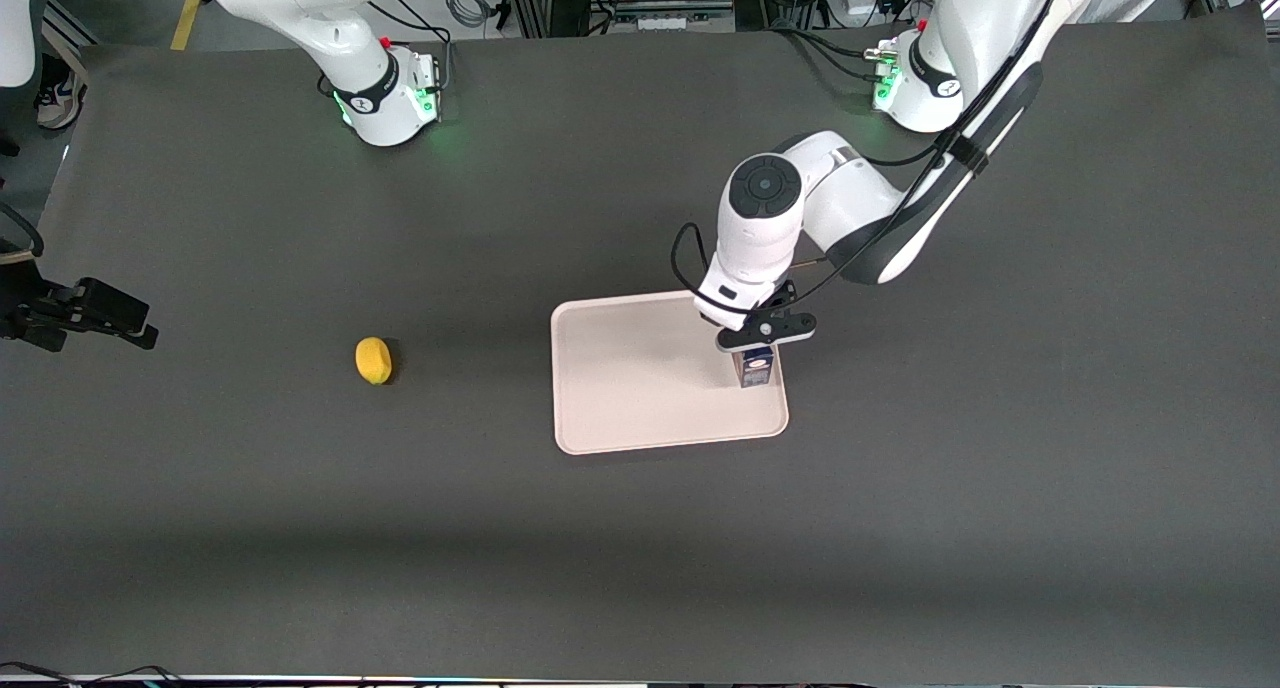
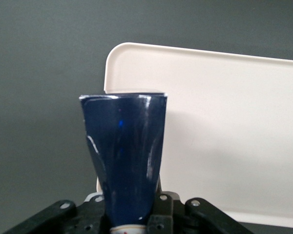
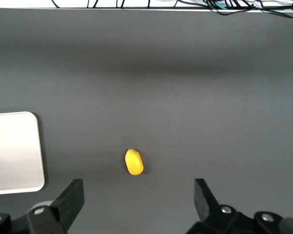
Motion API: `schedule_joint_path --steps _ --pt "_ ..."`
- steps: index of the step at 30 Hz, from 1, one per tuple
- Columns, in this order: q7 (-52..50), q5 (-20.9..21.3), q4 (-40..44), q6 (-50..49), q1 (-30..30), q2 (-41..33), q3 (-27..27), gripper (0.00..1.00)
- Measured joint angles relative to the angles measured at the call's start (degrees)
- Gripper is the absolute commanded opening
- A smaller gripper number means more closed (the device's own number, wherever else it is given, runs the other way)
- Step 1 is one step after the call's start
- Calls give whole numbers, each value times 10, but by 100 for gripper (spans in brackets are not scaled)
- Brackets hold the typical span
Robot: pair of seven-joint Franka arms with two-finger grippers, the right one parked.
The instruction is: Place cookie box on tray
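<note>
No legible text, brand, no. or sign is found in any view. Cookie box (image 1: 756, 366), held upright by the gripper (image 1: 765, 335) over the tray (image 1: 640, 388): a small white mark is seen on its face, unreadable. Its dark blue side (image 2: 124, 161) is shown w/o print.

Worktop (image 1: 640, 548): dark grey mat, spans the whole front view. Lying directly on it: tray (image 1: 640, 398), pale pink-white, rounded corners, flat, about mid-worktop; small yellow lump (image 1: 373, 360), well apart from the tray toward the parked arm's end. Hand (image 1: 765, 340) sits above the tray, at its working-arm end.
</note>
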Motion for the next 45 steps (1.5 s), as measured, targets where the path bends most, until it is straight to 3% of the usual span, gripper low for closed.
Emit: schedule_joint_path --steps 8,18,20,23,25,45 --pt "-4 68 0 17 0 47 1 29" --pt "-12 77 0 40 0 78 1 32" --pt "-12 77 0 40 0 79 1 39" --pt "-12 78 0 40 0 79 1 82" --pt "-12 78 1 40 1 79 2 99" --pt "-12 79 4 39 5 79 3 100"
